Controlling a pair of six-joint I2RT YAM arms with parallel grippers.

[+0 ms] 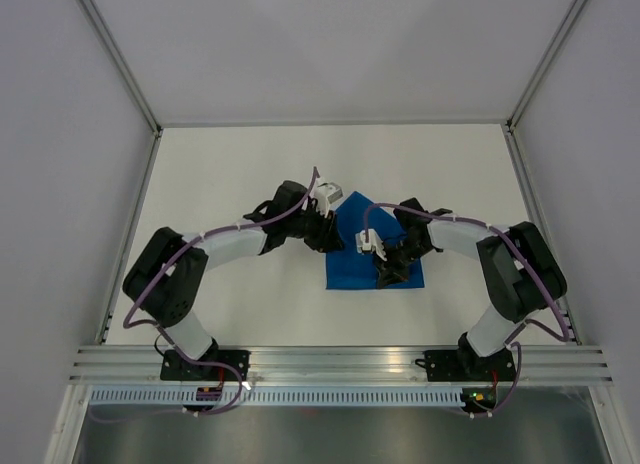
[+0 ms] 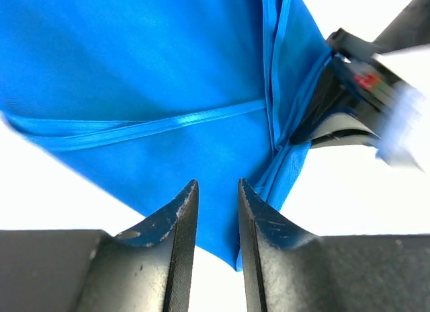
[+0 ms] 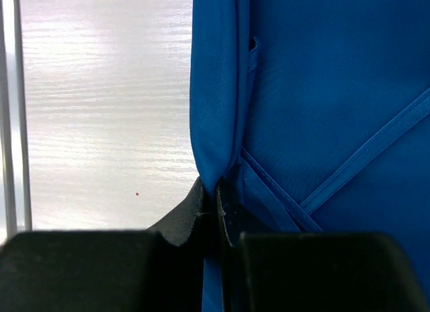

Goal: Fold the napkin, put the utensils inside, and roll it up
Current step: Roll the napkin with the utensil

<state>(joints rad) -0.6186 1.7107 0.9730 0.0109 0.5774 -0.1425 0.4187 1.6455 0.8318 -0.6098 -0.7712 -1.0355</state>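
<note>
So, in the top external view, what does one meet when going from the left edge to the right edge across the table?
First the left arm's elbow → left gripper → blue napkin → right arm's elbow.

Brightly, evenly lit from above in the top view, with faint shadows. Blown out to white on the worktop [image 2: 349, 191] beside the napkin [image 2: 134, 70]. Blurred on the right arm [image 2: 386, 117].

We see the bright blue napkin [image 1: 345, 259] lying mid-frame on the white table [image 1: 230, 174], folded over itself, one edge gathered upward.
</note>
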